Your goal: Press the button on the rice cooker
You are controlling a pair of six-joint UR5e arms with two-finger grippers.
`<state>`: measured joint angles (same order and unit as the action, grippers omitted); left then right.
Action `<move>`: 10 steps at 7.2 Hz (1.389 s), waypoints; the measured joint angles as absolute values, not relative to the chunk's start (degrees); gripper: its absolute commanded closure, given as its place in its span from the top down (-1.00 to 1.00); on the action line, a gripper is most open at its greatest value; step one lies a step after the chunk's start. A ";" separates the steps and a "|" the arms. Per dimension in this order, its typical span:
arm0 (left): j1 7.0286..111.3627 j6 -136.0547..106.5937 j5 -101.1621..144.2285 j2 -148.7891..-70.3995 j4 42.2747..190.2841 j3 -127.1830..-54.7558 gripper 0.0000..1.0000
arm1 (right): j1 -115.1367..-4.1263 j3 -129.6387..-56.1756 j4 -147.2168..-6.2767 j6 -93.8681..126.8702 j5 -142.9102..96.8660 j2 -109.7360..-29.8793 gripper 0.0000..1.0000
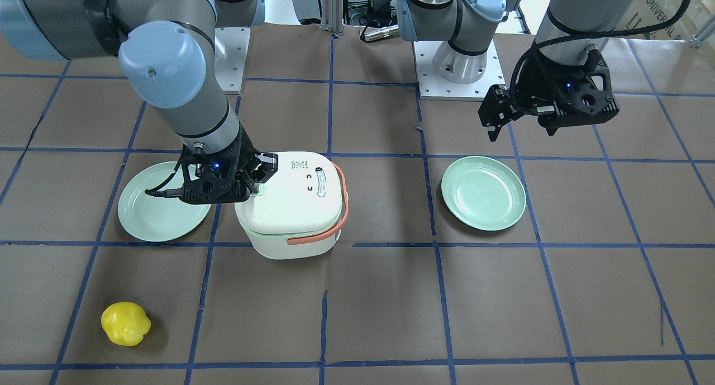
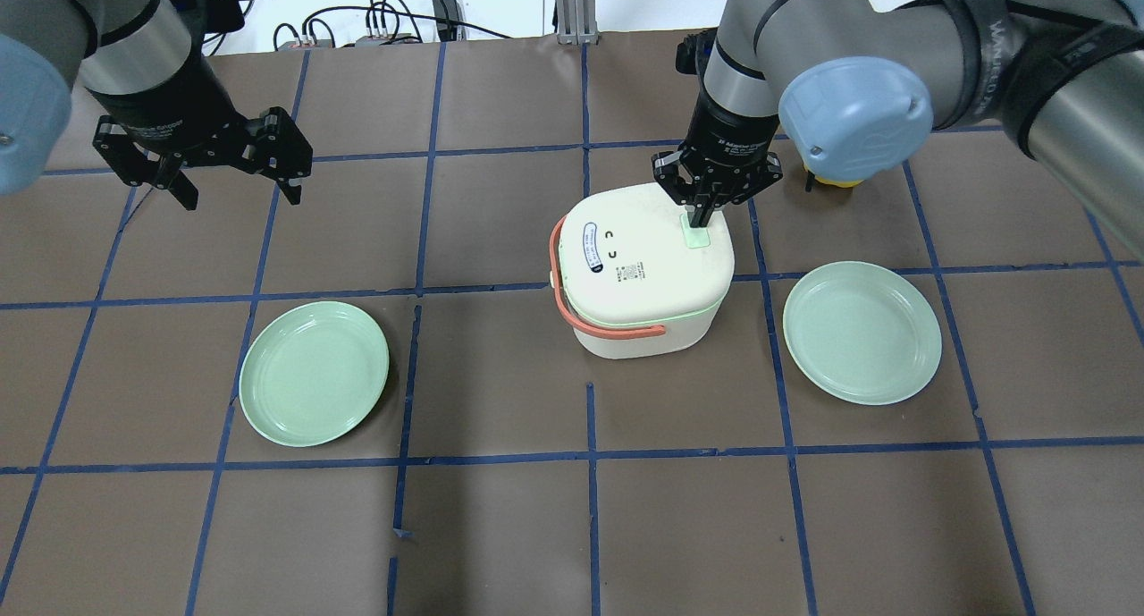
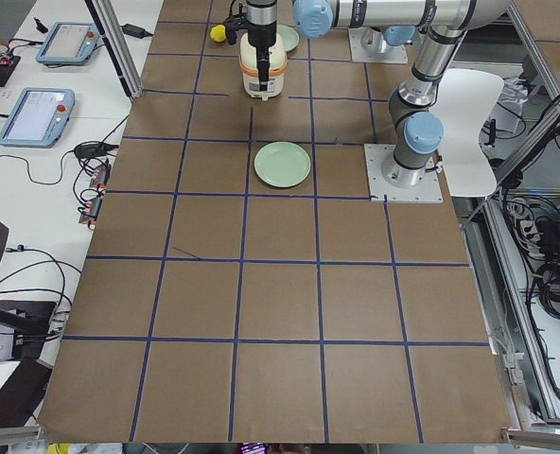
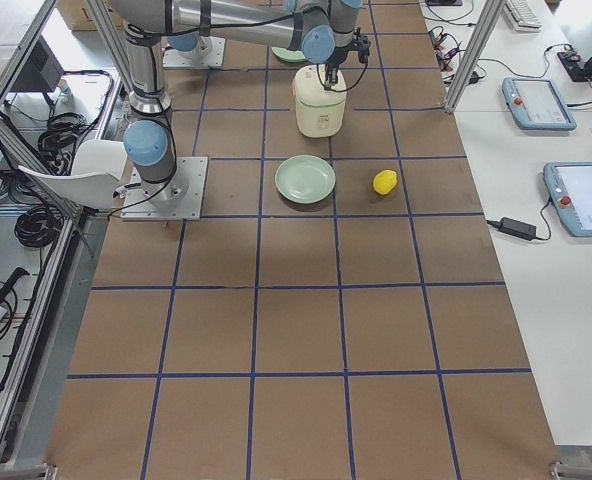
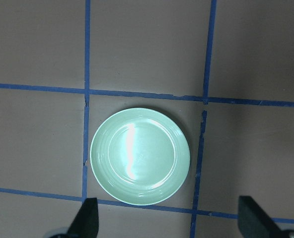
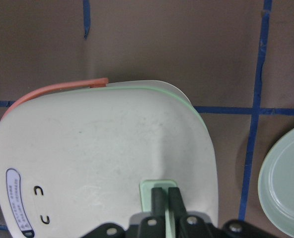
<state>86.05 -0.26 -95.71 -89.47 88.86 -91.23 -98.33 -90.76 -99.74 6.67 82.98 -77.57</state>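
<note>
The white rice cooker (image 2: 639, 272) with an orange handle (image 2: 572, 308) stands mid-table; it also shows in the front view (image 1: 290, 203) and the right wrist view (image 6: 102, 163). Its pale green button (image 2: 696, 238) sits on the lid's far right corner, and shows in the right wrist view (image 6: 149, 193). My right gripper (image 2: 700, 215) is shut, its fingertips (image 6: 159, 196) together and touching the button. My left gripper (image 2: 234, 187) is open and empty, held high over the table's left side above a green plate (image 5: 139, 156).
Two green plates lie on the table, one left (image 2: 315, 373) and one right (image 2: 862, 332) of the cooker. A yellow pepper (image 1: 125, 323) lies beyond the cooker, mostly hidden behind my right arm in the overhead view.
</note>
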 measured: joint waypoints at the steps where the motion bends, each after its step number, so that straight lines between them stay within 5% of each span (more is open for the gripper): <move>1: 86.05 -0.26 -95.71 -89.47 88.86 -91.23 1.00 | -98.34 -89.46 -97.42 7.10 83.10 -78.47 -0.21; 2: 86.05 -0.26 -95.71 -89.47 88.88 -91.23 1.00 | -98.35 -87.26 -94.67 7.33 83.35 -79.29 0.34; 3: 86.04 -0.26 -95.71 -89.47 88.89 -91.23 1.00 | -98.28 -84.33 -92.50 7.40 84.04 -80.07 0.58; 6: 86.05 -0.26 -95.71 -89.47 88.86 -91.23 1.00 | -97.12 -77.36 -86.66 5.82 90.19 -81.81 0.59; 10: 86.04 -0.26 -95.70 -89.47 88.86 -91.23 1.00 | -91.58 -78.54 -84.20 -1.26 93.29 -83.96 0.99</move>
<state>86.04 -0.27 -95.70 -89.47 88.86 -91.23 -91.58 -78.54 -84.20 -1.26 93.29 -83.96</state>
